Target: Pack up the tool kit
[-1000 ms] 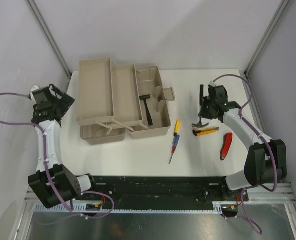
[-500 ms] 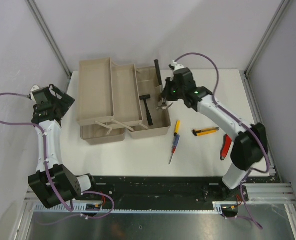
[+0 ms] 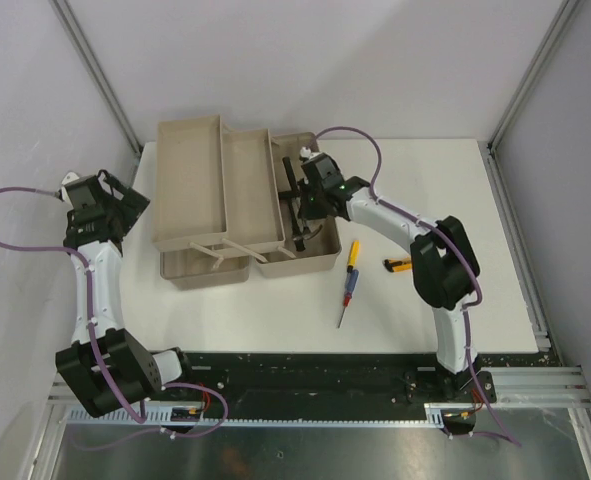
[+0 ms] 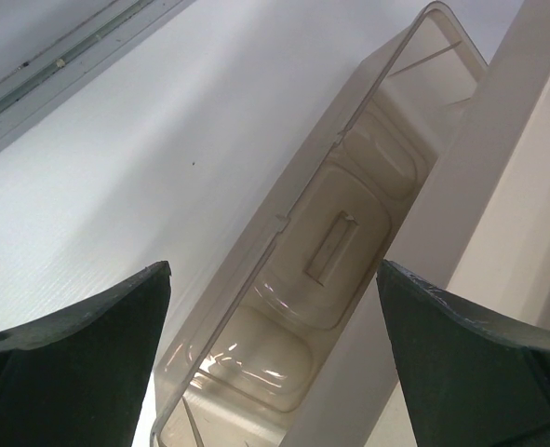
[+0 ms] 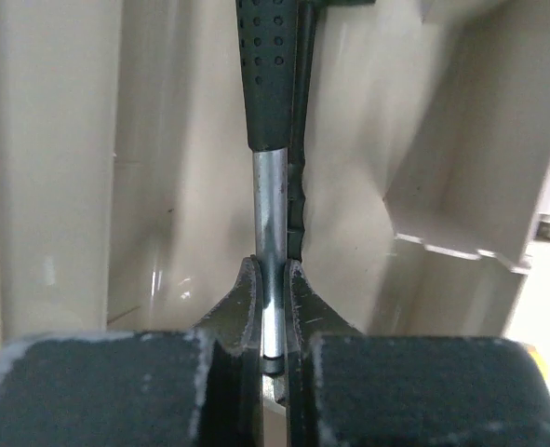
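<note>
— What's nearest us?
— A screwdriver [image 3: 347, 283] lying loose on the table [image 3: 425, 190]; a yellow-handled tool [image 3: 395, 266] pokes out just beside the right arm; both are outside the toolbox [image 3: 315, 262].
— And inside the box?
— The bottom compartment has a black hammer [image 5: 299, 186] lying lengthwise; right beside it is a steel-shanked tool [image 5: 267, 196] with a black dotted grip; the right gripper [image 3: 300, 200] [image 5: 273, 279] is clamped tight on the bare shank; whether that tool rests on the box floor I can't tell. The 2 trays [image 3: 190, 190] are swung out to the left; the translucent lid [image 4: 340, 233] sits alongside the beige wall; the left gripper [image 3: 110, 205] [image 4: 273, 270] is just by it, fingers spread wide, holding nothing.
— Changed from 1 second ago?
— Then the right gripper held that tool out over the right side of the table, above the yellow-handled tool; now it's over the compartment; the left arm hasn't budged.
</note>
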Robot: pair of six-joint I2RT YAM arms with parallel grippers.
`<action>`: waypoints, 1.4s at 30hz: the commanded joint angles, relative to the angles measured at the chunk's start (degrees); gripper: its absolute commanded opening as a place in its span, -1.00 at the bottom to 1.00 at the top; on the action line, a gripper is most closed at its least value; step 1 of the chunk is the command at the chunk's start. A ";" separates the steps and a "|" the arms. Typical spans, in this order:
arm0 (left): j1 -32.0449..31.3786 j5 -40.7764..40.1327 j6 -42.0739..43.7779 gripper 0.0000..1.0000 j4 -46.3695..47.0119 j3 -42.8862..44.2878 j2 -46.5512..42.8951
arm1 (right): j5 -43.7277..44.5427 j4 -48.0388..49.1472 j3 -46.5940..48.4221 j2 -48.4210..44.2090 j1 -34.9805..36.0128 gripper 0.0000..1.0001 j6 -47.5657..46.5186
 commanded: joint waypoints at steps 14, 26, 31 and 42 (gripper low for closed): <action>-0.21 0.60 0.92 0.93 1.48 -0.47 -1.75 | 7.22 -6.35 8.47 10.88 3.44 -0.94 11.64; -0.17 3.28 0.91 0.92 1.46 1.71 -1.07 | 8.82 -9.93 8.19 -0.15 4.01 0.05 11.30; -0.16 3.40 0.95 0.92 1.44 2.16 -0.70 | 13.24 -10.93 1.40 -10.31 4.59 0.08 12.31; -4.12 2.77 6.13 0.92 -0.19 7.77 -0.92 | 29.36 -17.53 -24.73 -31.43 -2.66 0.14 30.21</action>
